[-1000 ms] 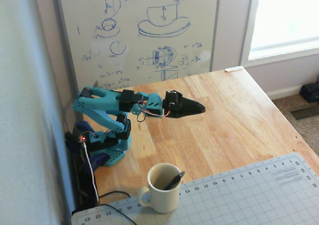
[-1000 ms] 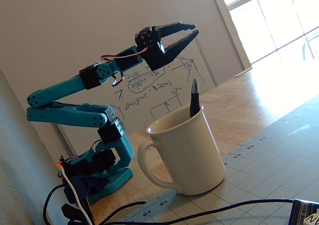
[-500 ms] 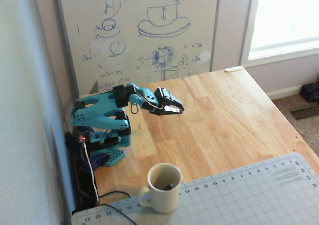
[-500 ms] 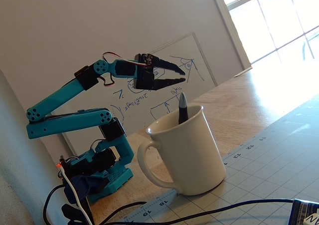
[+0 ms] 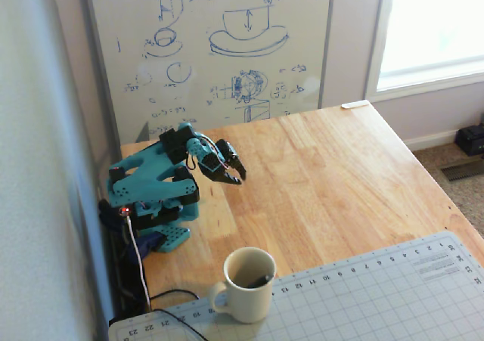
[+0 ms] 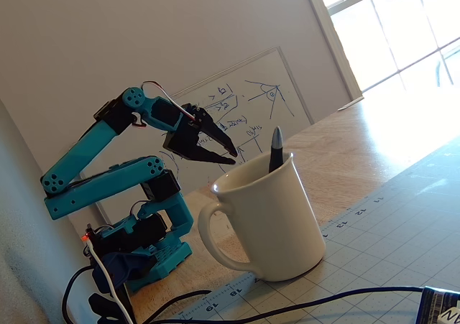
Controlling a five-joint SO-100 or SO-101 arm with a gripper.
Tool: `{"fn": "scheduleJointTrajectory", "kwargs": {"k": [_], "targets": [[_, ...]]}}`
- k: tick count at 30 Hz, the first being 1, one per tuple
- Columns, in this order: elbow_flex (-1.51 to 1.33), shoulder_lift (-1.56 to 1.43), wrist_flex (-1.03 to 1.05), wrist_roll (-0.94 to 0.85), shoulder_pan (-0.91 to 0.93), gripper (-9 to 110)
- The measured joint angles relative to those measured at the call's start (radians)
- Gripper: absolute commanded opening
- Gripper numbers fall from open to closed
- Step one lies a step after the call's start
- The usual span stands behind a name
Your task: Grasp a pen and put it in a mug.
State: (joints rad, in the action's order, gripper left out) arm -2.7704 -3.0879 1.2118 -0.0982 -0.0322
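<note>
The cream-white mug stands at the near edge of the wooden table, partly on a grey cutting mat, with its handle to the left. The dark pen stands inside the mug and leans on the rim. In the low fixed view its tip pokes above the mug. My gripper hangs in the air behind and left of the mug, well clear of it. Its jaws are slightly apart and empty, which also shows in the low fixed view.
The teal arm's base sits at the table's left edge against the wall, with cables trailing to the front. A whiteboard leans behind the table. The table's right edge drops to the floor by a window.
</note>
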Motion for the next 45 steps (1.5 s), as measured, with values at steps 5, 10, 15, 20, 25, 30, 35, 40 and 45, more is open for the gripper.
{"fn": "scheduleJointTrajectory", "kwargs": {"k": [5,10,15,20,25,30,35,40,45], "targets": [[-0.061,-0.075,0.026,0.0,-0.014,3],[-0.21,-0.186,-0.002,0.0,-0.014,3],[-0.319,-0.235,-0.008,0.0,-0.014,3],[-0.341,-0.236,-0.009,-0.002,-0.014,2],[-0.341,-0.236,-0.009,0.02,-0.014,3],[-0.342,-0.236,-0.017,0.092,-0.014,2],[-0.342,-0.236,-0.017,0.106,-0.014,2],[-0.342,-0.236,-0.017,0.106,-0.014,2],[-0.342,-0.236,-0.017,0.106,-0.014,3]]}}
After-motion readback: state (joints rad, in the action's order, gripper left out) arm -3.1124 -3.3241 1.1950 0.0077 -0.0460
